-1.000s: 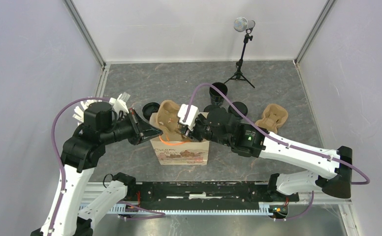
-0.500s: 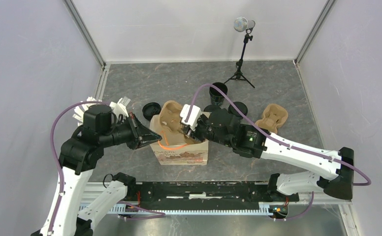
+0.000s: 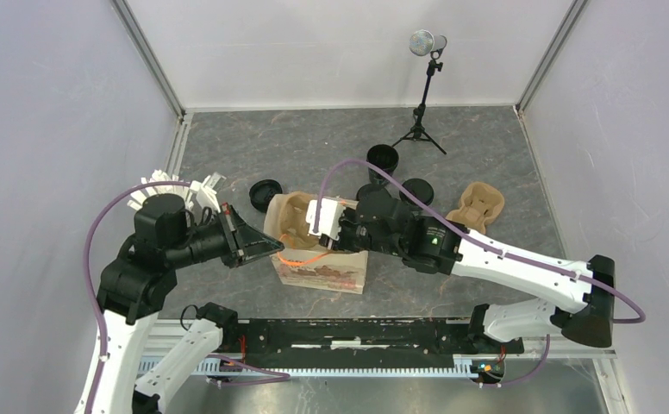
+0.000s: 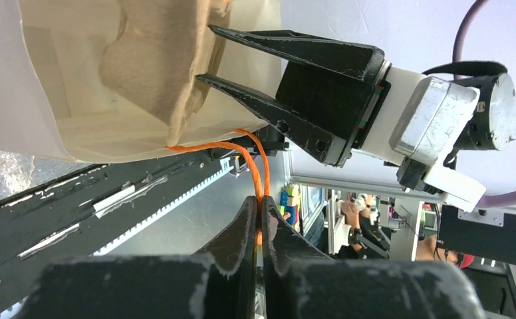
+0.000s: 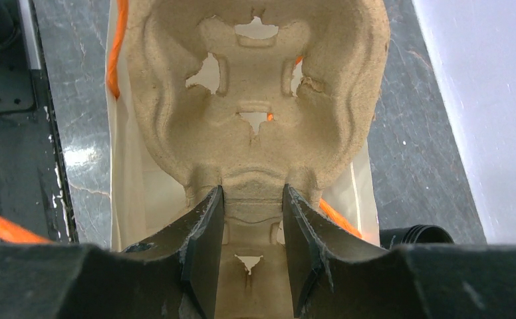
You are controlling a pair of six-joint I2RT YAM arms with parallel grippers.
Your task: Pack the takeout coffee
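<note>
Right tool: narrowed onto the middle rib of a brown moulded-pulp cup carrier, one finger on each side, so the rib is gripped. The carrier is held tilted at the open mouth of a beige paper bag, with part of it judged to be inside the walls. Its sockets are seen empty in the right wrist view.

Left tool: pinched fully together on a thin orange handle of the bag. The handle is drawn sideways, and the mouth is judged to be kept open that way. No cup is held by either tool.

The takeout coffee is all out on the grey marbled counter, behind the bag. One small black disposable cup is stood upright, well apart from both tools; whether it is lidded cannot be told. Three flat round black pieces are laid nearer, one just beside the carrier and two beyond the right arm. Whether these are lids or capped cups cannot be told. A second pulp carrier is laid further right.

Handling, judged:
- The cups are expected to be light if empty and sloshy if filled.
- The thin wall would be dented by a hard squeeze.
- The plastic lid is likely slick and could be popped off.
- Hold is best taken around the body just under the rim, with the cup kept upright and the squeeze kept light.
- The lid edge alone should not be trusted as a grip.
</note>
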